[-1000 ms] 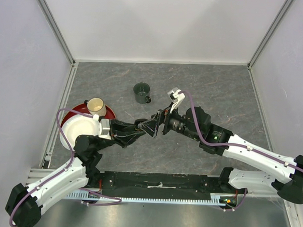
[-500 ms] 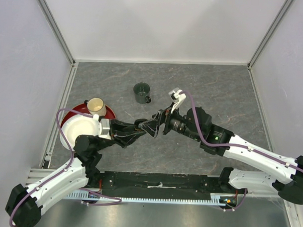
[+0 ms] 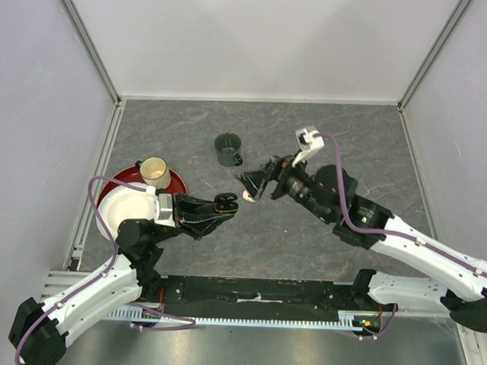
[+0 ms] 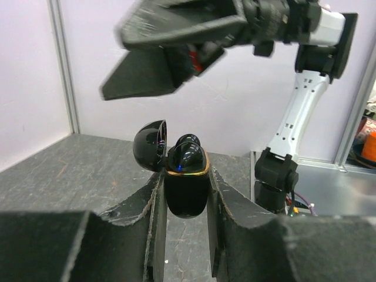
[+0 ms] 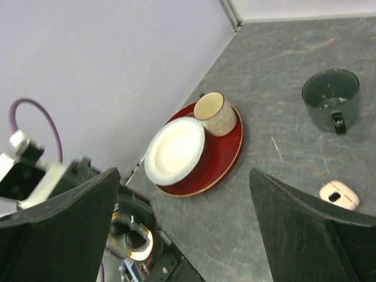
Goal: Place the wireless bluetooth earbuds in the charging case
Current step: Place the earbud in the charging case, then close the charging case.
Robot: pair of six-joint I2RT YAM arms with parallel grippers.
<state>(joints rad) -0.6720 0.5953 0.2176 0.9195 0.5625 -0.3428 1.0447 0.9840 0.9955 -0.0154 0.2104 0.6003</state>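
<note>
Earbud: I am seeing one glossy black earbud (image 4: pixel 188 154) sitting in the open charging case (image 4: pixel 187 200), between the left pincer's fingers. I cannot tell whether a second one is seated.
Case: I am pinching it upright in the left pincer (image 3: pixel 224 203), with its lid (image 4: pixel 148 145) swung back.
Right pincer (image 3: pixel 254 187): I am holding it spread wide and empty, just above and beyond the left pincer's tips.
Loose piece: a small cream piece (image 5: pixel 339 194) is lying on the surface (image 3: pixel 349 138) under the right pincer. It is too small to name.
Risk: the bud may be riding high, so the lid could jam on closing. A careless nudge from the right pincer could twist the case in my grip.
Views: the left wrist is showing the bud and lid close up. The right wrist is giving me the cream piece, the mug (image 5: pixel 330 100) and the red plate (image 5: pixel 226 158). The top view is showing both pincers apart.
</note>
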